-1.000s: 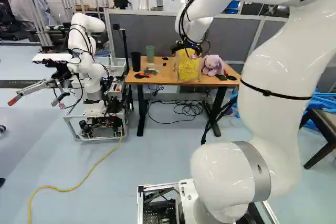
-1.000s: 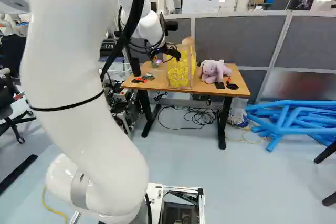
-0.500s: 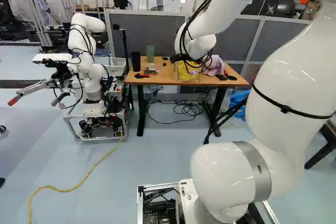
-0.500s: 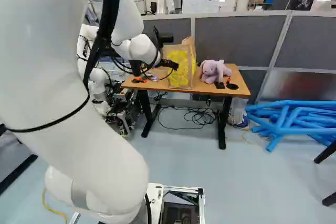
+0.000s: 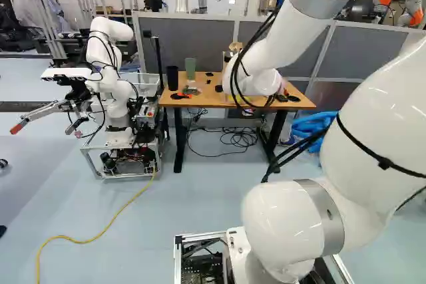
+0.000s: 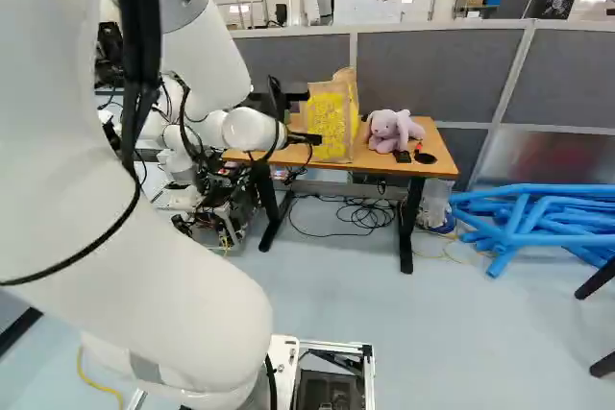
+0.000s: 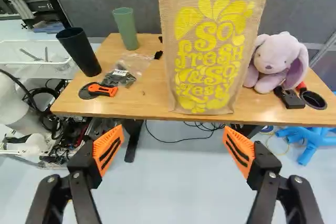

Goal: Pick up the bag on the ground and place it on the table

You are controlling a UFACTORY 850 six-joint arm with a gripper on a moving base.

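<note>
In the right base view my gripper (image 6: 304,139) shows as a dark shape just before the bag. The wrist view has the gripper (image 7: 173,144) wide open, nothing between its orange pads. Ahead of it the tan bag (image 7: 207,51) with yellow print stands upright on the wooden table (image 7: 152,104), near its front edge; a gap separates bag and fingers. The same bag (image 6: 332,122) stands left of the plush rabbit in the right base view. In the left base view my arm covers most of it.
Beside the bag sit a plush rabbit (image 7: 278,61), a green cup (image 7: 125,27), a black cup (image 7: 80,51) and an orange-black tool (image 7: 98,90). Cables lie under the table. Another robot (image 5: 113,91) stands left of it; blue tubes (image 6: 528,218) lie to its right.
My arm has drawn back and down from the bag, its wrist now lower in both base views. The bag stays in place on the table, and the base has not moved.
</note>
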